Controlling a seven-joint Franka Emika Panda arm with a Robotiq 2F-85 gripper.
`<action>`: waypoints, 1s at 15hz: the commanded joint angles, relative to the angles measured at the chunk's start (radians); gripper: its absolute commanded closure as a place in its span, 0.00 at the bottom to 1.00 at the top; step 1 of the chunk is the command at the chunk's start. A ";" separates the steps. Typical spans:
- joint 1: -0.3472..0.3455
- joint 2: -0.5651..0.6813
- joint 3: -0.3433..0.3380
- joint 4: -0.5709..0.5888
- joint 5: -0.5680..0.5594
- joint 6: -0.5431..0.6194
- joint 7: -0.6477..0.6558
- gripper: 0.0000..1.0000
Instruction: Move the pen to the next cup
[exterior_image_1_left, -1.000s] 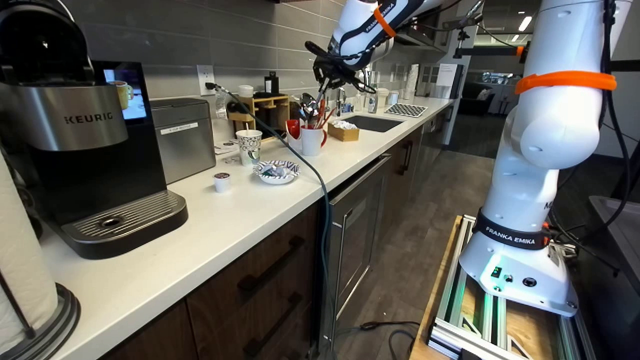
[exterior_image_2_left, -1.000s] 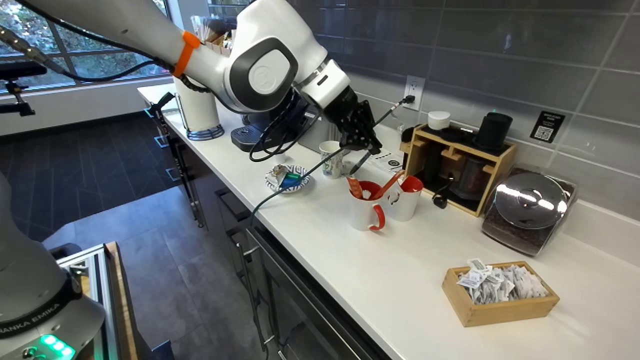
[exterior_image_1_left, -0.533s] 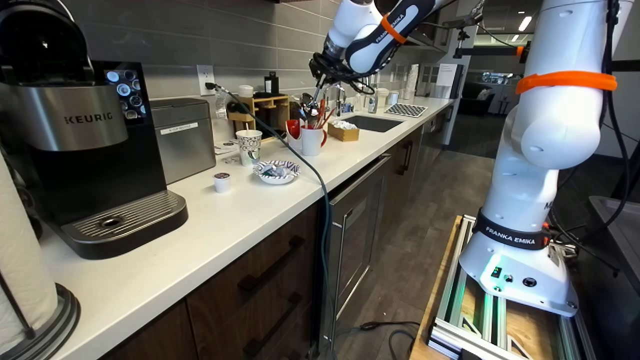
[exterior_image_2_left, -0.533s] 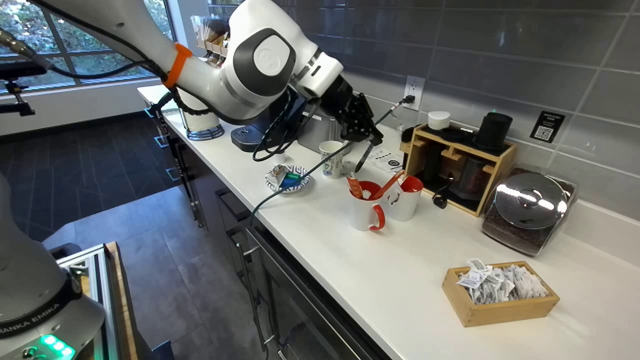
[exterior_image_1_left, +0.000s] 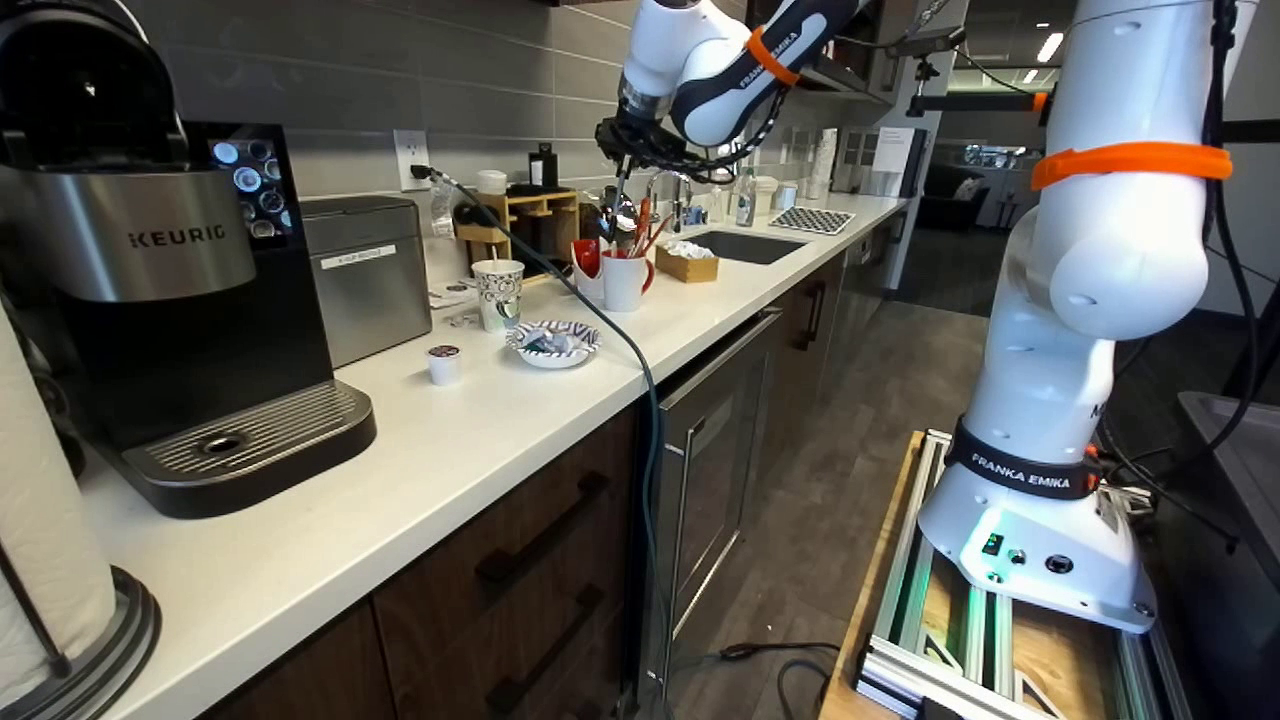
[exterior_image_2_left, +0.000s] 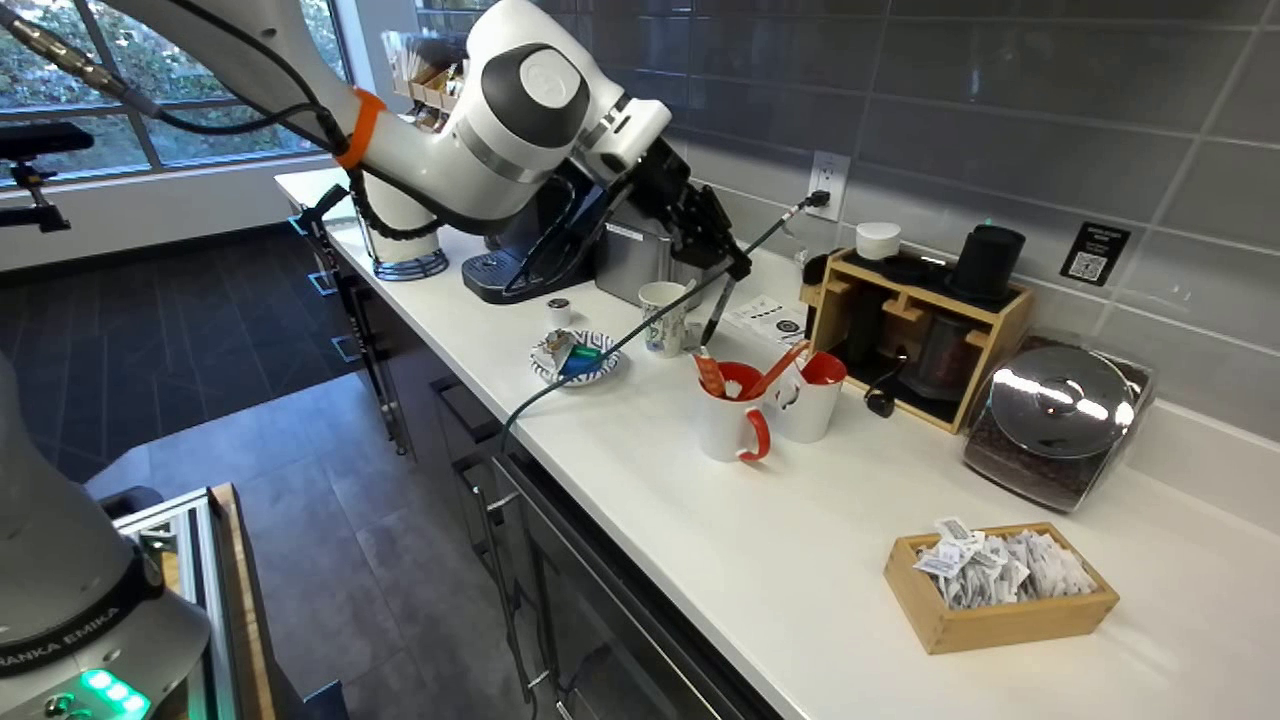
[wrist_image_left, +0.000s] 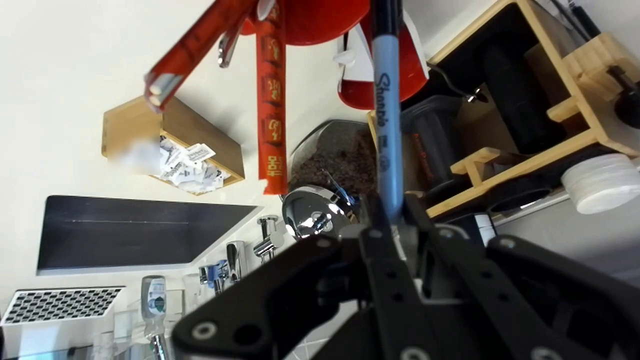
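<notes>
The pen is a blue Sharpie with a black cap, held cap end down and slightly tilted. My gripper is shut on its upper end. The pen also shows in both exterior views, above the counter. A white mug with red inside and red handle holds red-wrapped chopsticks. A second white mug with red inside stands beside it, toward the wall. A patterned paper cup stands farther back near the pen. The pen's lower end is close to the mugs; I cannot tell whether it is over one.
A green-black cable runs from the wall outlet across the counter in front of the cups. A patterned bowl, a coffee pod, a wooden shelf, a packet box and a coffee machine stand around.
My gripper has moved with the pen, slightly up and, in exterior view 1, a little to the left. The pen is more upright than before. The mugs have not moved.
</notes>
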 joint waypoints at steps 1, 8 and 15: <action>0.011 0.019 0.004 0.031 -0.040 -0.086 0.058 0.97; -0.112 0.054 0.159 0.086 -0.076 -0.205 0.125 0.97; -0.125 0.113 0.254 0.159 -0.205 -0.383 0.248 0.97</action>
